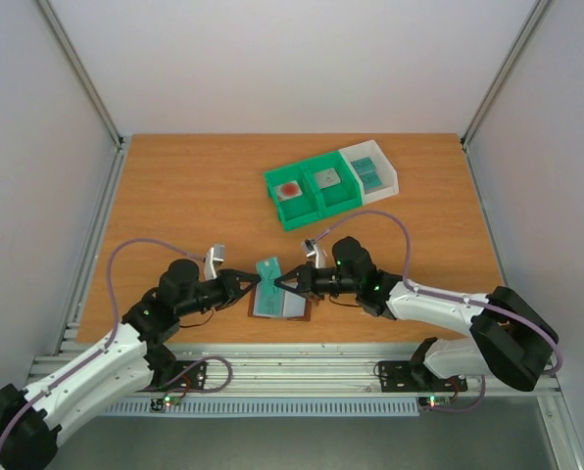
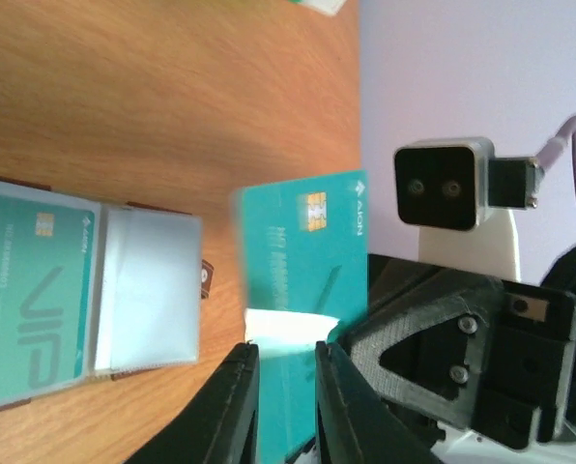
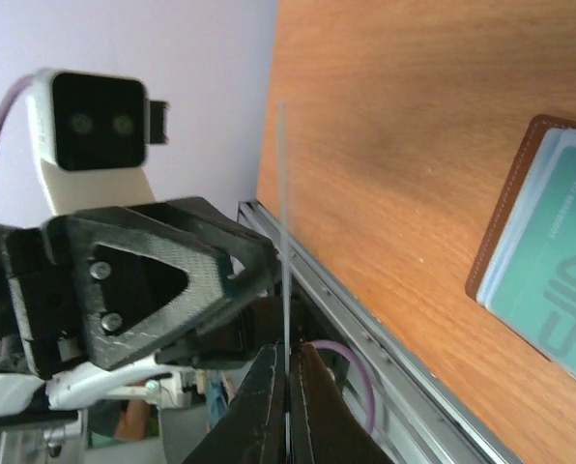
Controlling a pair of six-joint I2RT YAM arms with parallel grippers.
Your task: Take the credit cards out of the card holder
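Observation:
The brown card holder (image 1: 294, 305) lies open near the table's front edge, with a teal credit card (image 1: 268, 302) still in its left panel. A second teal credit card (image 1: 268, 268) hangs just above the holder, and my right gripper (image 1: 279, 283) is shut on it. The right wrist view shows that card edge-on (image 3: 284, 222) between the pressed fingers of the right gripper (image 3: 287, 353). My left gripper (image 1: 257, 281) faces it from the left. In its own view the jaws of the left gripper (image 2: 286, 356) stand slightly apart, with the card's face (image 2: 302, 242) showing behind them. The holder's grey-blue panel (image 2: 148, 285) lies to their left.
A green two-part bin (image 1: 312, 208) at the back holds a red-spotted tile (image 1: 290, 189) and a grey square (image 1: 326, 178). The white bin (image 1: 387, 178) beside it holds teal cards (image 1: 368, 174). An aluminium rail (image 1: 302, 367) runs along the near edge.

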